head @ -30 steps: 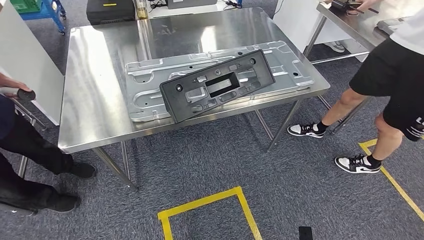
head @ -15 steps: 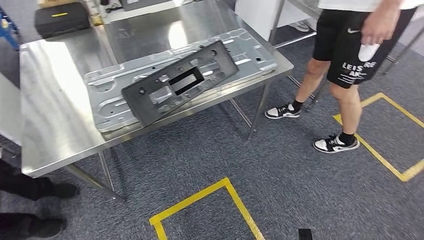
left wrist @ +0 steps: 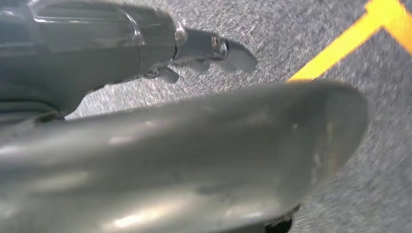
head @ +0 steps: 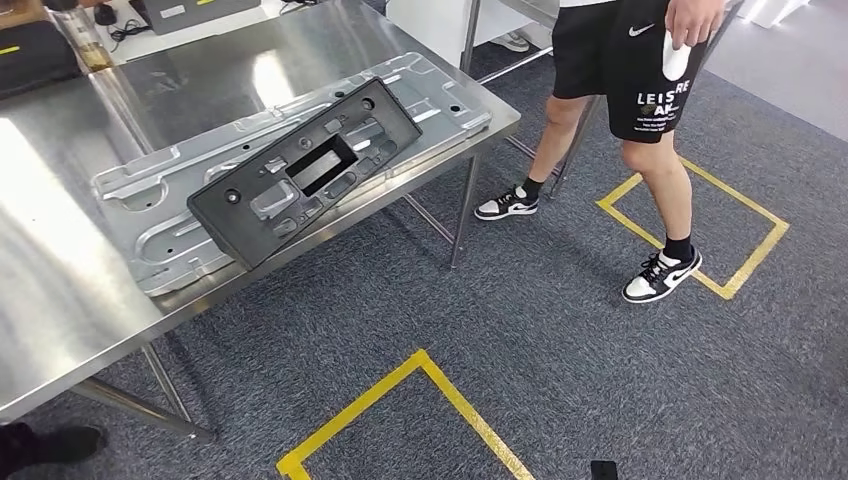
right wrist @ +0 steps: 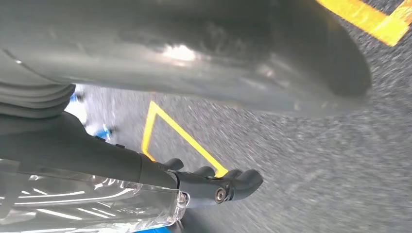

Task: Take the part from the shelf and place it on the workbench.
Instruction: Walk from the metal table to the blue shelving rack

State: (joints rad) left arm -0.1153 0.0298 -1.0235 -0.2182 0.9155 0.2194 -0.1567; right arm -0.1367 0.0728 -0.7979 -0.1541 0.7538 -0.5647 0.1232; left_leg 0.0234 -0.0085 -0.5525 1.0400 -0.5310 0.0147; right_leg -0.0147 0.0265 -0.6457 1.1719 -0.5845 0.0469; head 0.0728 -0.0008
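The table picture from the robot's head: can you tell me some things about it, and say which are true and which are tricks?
1. A black part lies on a silver sheet on the table. True.
2. The black part hangs over the floor with nothing under it. False: it rests on the sheet.
3. A person in black shorts stands beside the table. True.
4. The tape on the floor is red. False: it is yellow.
5. The person holds something white. True.
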